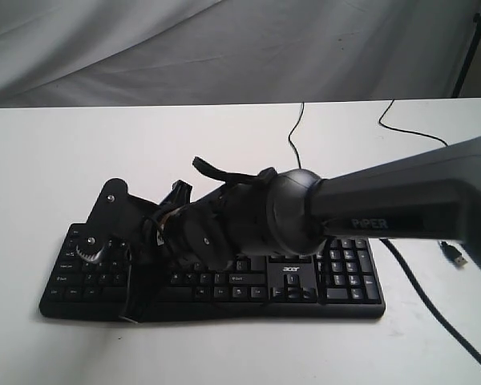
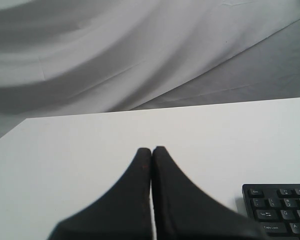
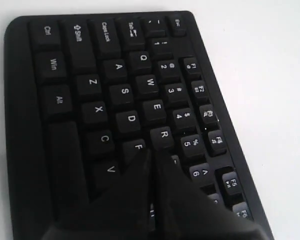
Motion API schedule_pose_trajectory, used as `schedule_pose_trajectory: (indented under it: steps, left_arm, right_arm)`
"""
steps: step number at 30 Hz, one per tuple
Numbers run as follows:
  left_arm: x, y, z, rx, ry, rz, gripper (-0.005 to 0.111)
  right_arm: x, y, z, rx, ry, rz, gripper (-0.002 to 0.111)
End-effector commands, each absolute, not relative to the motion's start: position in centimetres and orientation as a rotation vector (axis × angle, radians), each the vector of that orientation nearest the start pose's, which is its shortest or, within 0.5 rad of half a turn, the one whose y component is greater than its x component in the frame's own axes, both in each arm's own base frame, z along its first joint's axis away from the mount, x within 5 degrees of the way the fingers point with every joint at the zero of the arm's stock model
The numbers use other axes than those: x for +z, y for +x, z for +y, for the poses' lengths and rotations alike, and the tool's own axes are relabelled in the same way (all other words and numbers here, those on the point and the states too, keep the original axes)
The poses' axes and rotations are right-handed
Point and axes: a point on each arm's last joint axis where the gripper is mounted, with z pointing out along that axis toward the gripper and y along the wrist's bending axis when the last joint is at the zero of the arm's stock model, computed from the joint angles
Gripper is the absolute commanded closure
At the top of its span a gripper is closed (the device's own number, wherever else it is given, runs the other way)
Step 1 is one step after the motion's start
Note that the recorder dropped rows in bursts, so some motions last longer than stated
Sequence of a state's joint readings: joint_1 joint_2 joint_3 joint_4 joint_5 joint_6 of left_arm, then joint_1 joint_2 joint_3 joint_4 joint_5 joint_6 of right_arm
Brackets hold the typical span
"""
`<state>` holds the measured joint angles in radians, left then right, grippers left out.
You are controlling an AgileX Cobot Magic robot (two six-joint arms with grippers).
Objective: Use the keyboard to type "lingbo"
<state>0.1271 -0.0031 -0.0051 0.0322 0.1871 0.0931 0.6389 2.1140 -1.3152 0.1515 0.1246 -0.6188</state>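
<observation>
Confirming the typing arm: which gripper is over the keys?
The right gripper, shut, its tip by the F key and R key of the flat black keyboard; the left gripper faces white table instead.

Work surface: one white table [image 1: 224, 144], matte and flat.

A keyboard [image 1: 349, 289] lies flat on my table near the front edge, with its long side parallel to that edge and its number pad to the right. A thin cable [image 1: 291, 136] runs on the surface from behind the keyboard to the far edge. A second cable [image 1: 413, 131] comes over the far edge further right. A USB plug [image 1: 456, 255] lies just beyond the keyboard's right end. A thicker cable [image 1: 437, 317] crosses the surface from that end toward the front right corner. My left wrist camera shows the keyboard's Esc corner resting on the white top, well apart from the far edge.
</observation>
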Motion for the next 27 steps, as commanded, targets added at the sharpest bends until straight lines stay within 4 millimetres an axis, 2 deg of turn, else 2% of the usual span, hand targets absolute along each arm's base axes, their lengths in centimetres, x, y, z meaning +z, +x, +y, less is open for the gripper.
schedule_pose_trajectory:
  steps: [1, 25, 27]
  left_arm:
    - [19.66, 5.56, 0.74, 0.19, -0.006, 1.67, 0.106]
    - [19.66, 5.56, 0.74, 0.19, -0.006, 1.67, 0.106]
    - [19.66, 5.56, 0.74, 0.19, -0.006, 1.67, 0.106]
  right_arm:
    - [12.62, 35.71, 26.74, 0.093, -1.29, 2.039, 0.108]
    - [12.57, 36.07, 26.85, 0.094, -1.249, 2.011, 0.108]
    - [12.13, 36.15, 26.86, 0.096, -1.24, 2.018, 0.108]
